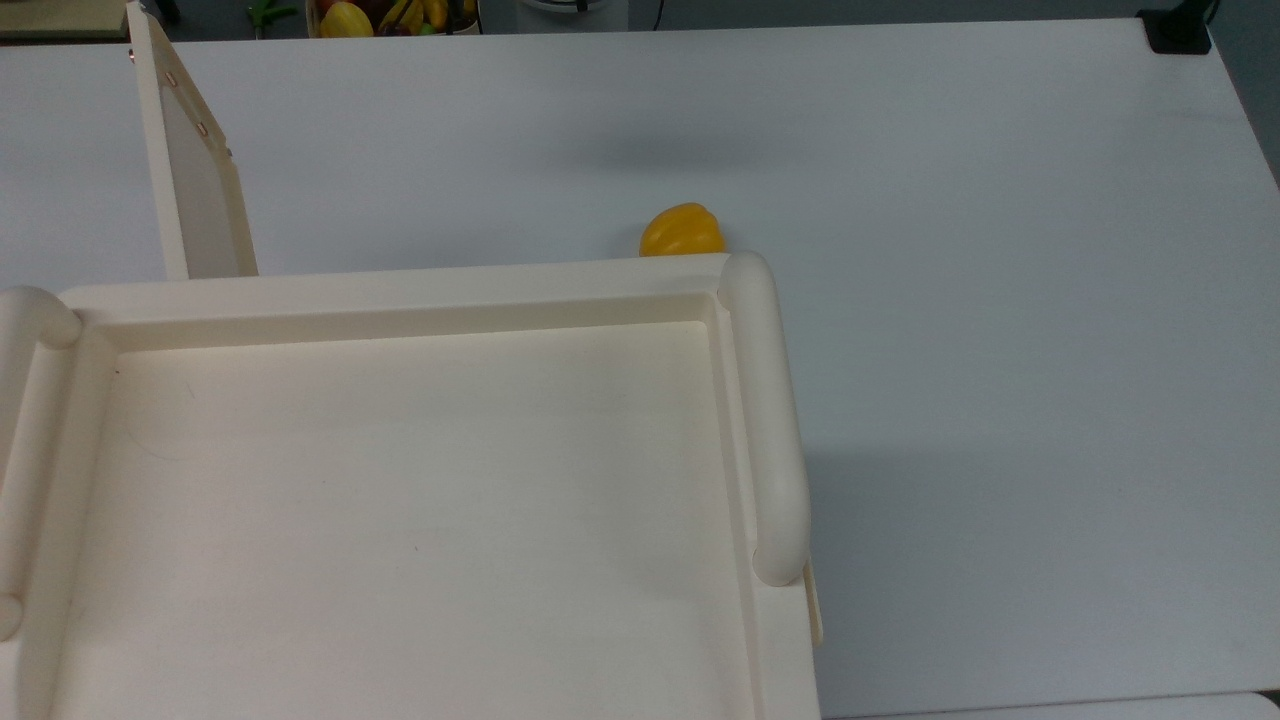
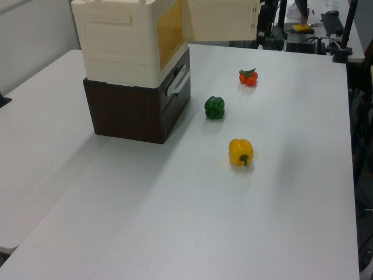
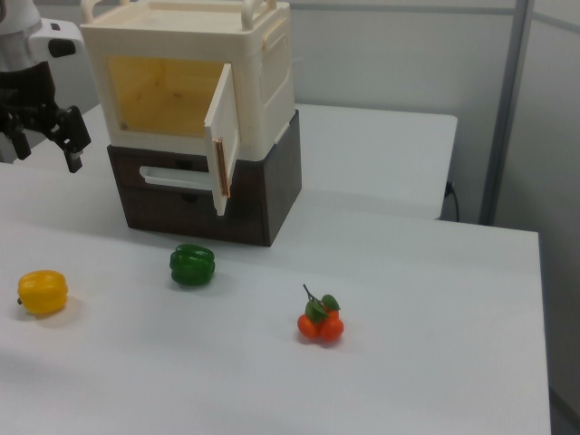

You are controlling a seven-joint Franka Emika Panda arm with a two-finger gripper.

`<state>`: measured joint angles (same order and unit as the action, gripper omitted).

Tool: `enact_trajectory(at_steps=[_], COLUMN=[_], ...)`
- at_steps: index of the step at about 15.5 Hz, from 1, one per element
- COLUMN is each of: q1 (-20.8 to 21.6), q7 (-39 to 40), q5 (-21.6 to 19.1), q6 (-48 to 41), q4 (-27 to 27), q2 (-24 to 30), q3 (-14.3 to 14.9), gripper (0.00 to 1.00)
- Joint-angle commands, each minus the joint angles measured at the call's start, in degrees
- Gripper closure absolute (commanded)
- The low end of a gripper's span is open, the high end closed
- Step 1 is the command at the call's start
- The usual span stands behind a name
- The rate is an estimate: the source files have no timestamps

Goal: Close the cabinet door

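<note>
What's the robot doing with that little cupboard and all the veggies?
The robot is supposed to shut the cabinet door. Right now the door stands wide open, swung out from the cream cabinet, and nothing is touching it. The robot's hand hangs open in the air at the right view's left, apart from the cabinet. A yellow pepper, a green pepper and some tomatoes sit on the white table in front, untouched.
</note>
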<state>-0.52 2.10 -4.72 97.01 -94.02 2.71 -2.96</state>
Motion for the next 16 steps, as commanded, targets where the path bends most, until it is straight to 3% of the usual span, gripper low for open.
enact_trajectory(at_steps=[1,3,4,13,14,16], q1=[0.35,0.35,0.35,-0.18,-0.18,-0.18], q7=[1.06,1.5,1.59,6.07,6.07,5.98], q5=[-0.38,-0.38,-0.29,-0.81,-0.99,-1.08], q6=[1.61,2.13,2.48,2.31,2.22,1.87], q4=[-0.63,-0.63,-0.63,-0.81,-0.81,-0.9], q2=[0.01,-0.08,-0.07,0.1,0.19,0.36], q3=[0.24,0.24,0.24,0.41,0.68,0.94], gripper=[0.0,0.0,0.05,0.93,1.0,1.0])
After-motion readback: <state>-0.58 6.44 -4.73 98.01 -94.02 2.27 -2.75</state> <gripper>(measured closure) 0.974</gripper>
